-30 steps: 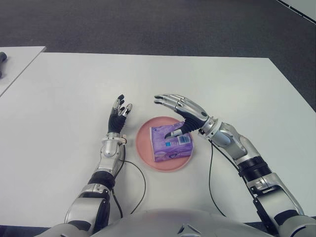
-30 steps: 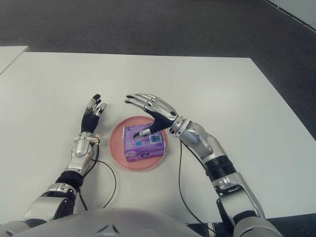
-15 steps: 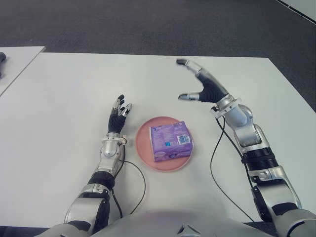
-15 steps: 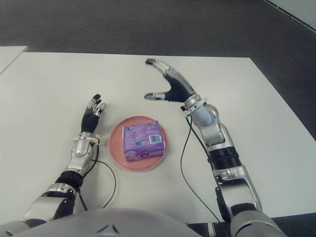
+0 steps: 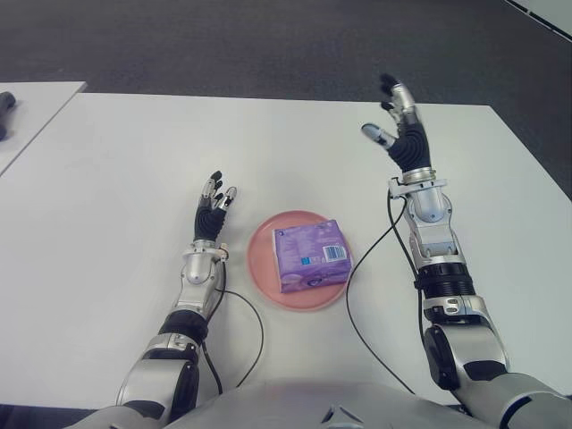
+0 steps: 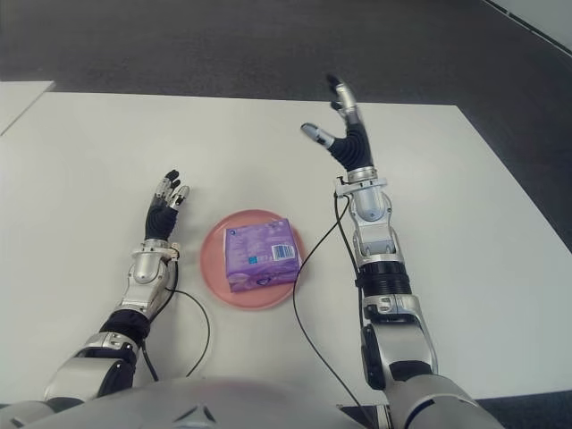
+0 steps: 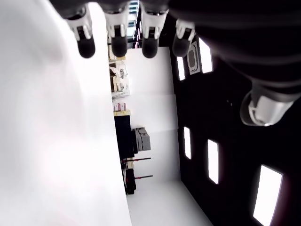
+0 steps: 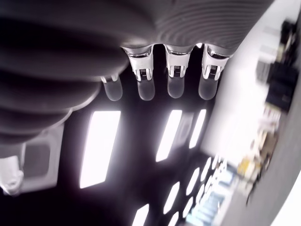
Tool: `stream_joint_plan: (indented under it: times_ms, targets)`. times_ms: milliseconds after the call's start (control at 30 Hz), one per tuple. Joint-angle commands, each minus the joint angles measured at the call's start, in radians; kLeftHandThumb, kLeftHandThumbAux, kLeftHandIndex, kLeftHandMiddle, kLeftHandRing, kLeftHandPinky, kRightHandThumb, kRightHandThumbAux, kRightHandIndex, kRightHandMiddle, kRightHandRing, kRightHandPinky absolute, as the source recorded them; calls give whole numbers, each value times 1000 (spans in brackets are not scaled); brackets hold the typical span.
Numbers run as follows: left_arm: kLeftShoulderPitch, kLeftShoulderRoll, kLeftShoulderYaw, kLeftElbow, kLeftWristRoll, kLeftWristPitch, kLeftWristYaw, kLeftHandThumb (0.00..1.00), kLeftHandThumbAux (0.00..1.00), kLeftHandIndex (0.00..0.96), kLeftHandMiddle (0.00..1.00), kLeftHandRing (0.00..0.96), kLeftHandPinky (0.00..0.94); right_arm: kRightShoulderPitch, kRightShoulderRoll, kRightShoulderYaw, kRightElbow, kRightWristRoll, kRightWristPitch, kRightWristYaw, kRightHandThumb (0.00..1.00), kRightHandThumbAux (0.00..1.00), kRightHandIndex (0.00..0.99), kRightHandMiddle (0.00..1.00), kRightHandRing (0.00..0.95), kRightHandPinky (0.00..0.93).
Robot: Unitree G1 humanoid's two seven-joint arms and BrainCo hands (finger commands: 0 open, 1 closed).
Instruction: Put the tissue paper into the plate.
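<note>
A purple tissue pack (image 5: 309,255) lies flat inside the pink plate (image 5: 265,274) near the table's front middle. My right hand (image 5: 399,125) is raised well off to the right and behind the plate, fingers straight and spread, holding nothing. Its wrist view shows extended fingertips (image 8: 175,87) against the ceiling. My left hand (image 5: 214,204) shows just left of the plate, fingers extended upward and empty. The left wrist view likewise shows straight fingertips (image 7: 117,44).
The white table (image 5: 125,161) spreads wide on all sides of the plate. A second white table's corner (image 5: 27,107) sits at the far left with a dark object (image 5: 5,100) on it. Black cables (image 5: 246,335) trail from both forearms across the table's front.
My right hand lifted off the plate and swung back and to the right, turning upright. The pack stays in the plate. The left hand held still.
</note>
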Motion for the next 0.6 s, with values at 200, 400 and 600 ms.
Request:
stream_joint_plan:
  times_ms: [200,400,600]
  targets:
    - [35,-5,-2,-5,15,12,19,0,396,0,0,0,0,176,73,-34,95,23,-139,-62,5,521,0,0,0,0]
    - [33,-3,1,0,3,17,6,0,402,0,0,0,0,213,90,-33,96,-7,-143,-108,0,506,0,0,0,0]
    - [30,-1,1,7,2,10,4,0,402,0,0,0,0,208,84,-33,104,-36,-128,-139,0,484,0,0,0,0]
